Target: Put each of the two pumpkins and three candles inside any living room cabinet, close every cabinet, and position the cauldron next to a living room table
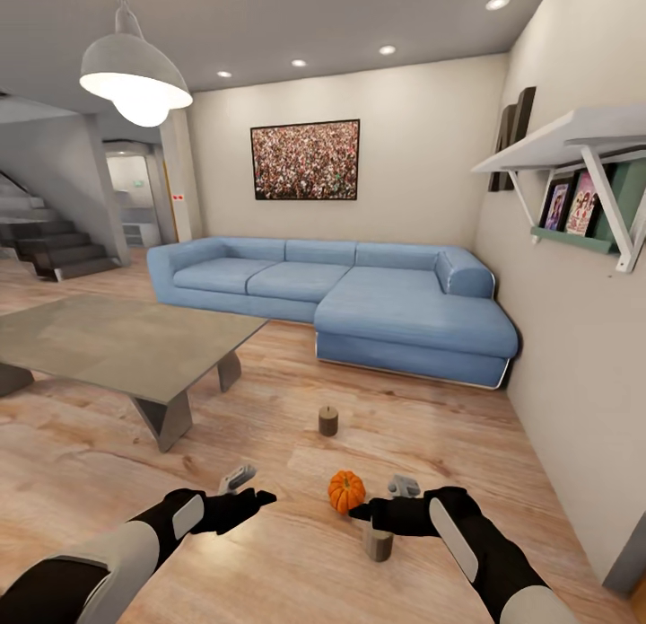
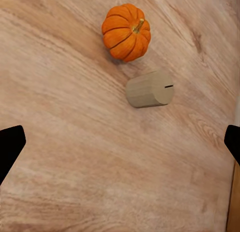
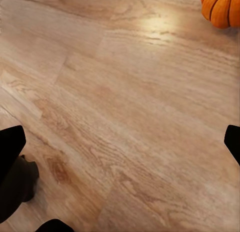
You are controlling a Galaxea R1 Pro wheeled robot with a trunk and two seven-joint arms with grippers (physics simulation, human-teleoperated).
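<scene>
**Living room floor: one pumpkin, two candles, coffee table**

Item 1. Pumpkin (image 1: 346, 490): we log it upright on the wooden floor (image 1: 269, 570), between our two grippers and nearer the right one. It is orange and ribbed, with a short stem.

Item 2. Candle (image 1: 378, 542): tan, standing just beside the pumpkin, partly under our right forearm.

Item 3. Second candle (image 1: 328, 420): darker brown, upright, well apart from the first, toward the blue sectional sofa (image 1: 359, 292).

Item 4. Coffee table (image 1: 117, 341): grey top; its near corner stands left of the second candle.

Item 5. Left gripper (image 1: 254, 496): fingers spread wide, holding nothing, above the floor.

Item 6. Right gripper (image 1: 363, 511): likewise spread wide and unloaded, close beside the pumpkin.
</scene>
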